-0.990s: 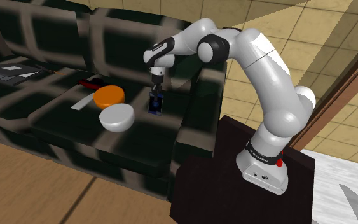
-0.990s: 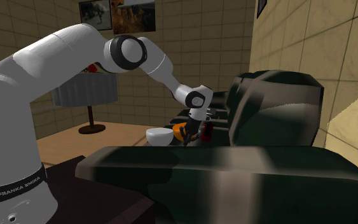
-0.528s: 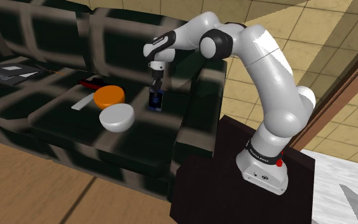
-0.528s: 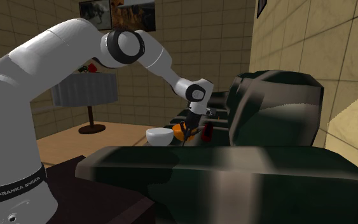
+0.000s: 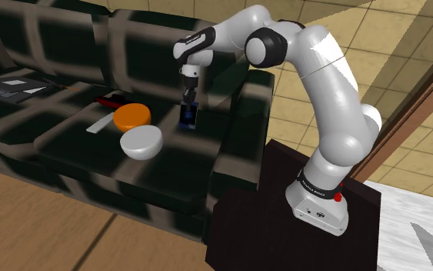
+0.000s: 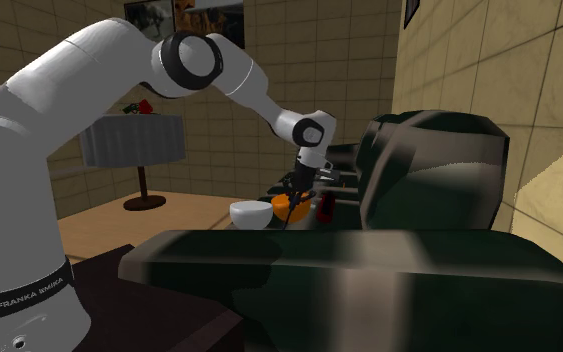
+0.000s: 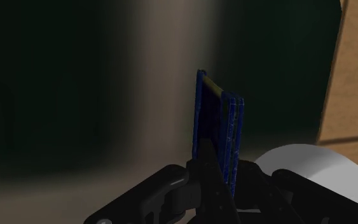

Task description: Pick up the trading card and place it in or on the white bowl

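My black gripper (image 5: 189,98) is shut on a blue trading card (image 5: 188,115), which hangs upright below the fingers above the dark sofa seat (image 5: 161,165). In the wrist view the card (image 7: 219,137) stands edge-on, clasped between the fingers (image 7: 204,162), with the white bowl (image 7: 311,168) to one side beyond it. In the shoulder view the white bowl (image 5: 141,142) rests on the seat, down and to the left of the card. The second exterior view has the gripper (image 6: 294,185) above the seat, to the right of the bowl (image 6: 251,213).
An orange round object (image 5: 132,116) lies just behind the bowl, with a white strip (image 5: 99,124) and a red-and-black item (image 5: 113,99) further left. The sofa armrest (image 5: 241,146) rises between the seat and my dark stand (image 5: 284,223). Papers (image 5: 14,86) lie on the far cushion.
The gripper has lifted the card higher off the seat and carried it slightly toward the sofa back. The bowl and the other objects have stayed put.
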Controlling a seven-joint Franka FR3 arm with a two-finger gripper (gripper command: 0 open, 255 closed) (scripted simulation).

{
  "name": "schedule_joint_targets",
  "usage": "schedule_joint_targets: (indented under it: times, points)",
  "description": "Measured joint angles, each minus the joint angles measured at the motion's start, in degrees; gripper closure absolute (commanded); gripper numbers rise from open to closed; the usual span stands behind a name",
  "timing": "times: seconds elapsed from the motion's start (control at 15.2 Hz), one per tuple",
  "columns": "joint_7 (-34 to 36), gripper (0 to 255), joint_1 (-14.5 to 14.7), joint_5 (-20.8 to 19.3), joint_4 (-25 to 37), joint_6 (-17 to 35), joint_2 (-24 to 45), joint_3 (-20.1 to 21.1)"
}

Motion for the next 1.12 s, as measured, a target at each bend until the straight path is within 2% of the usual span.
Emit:
schedule_joint_targets:
  times: [1.12]
  points:
    - [2.24,255,0.0,-1.09,2.68,-8.59,-6.19,-0.58]
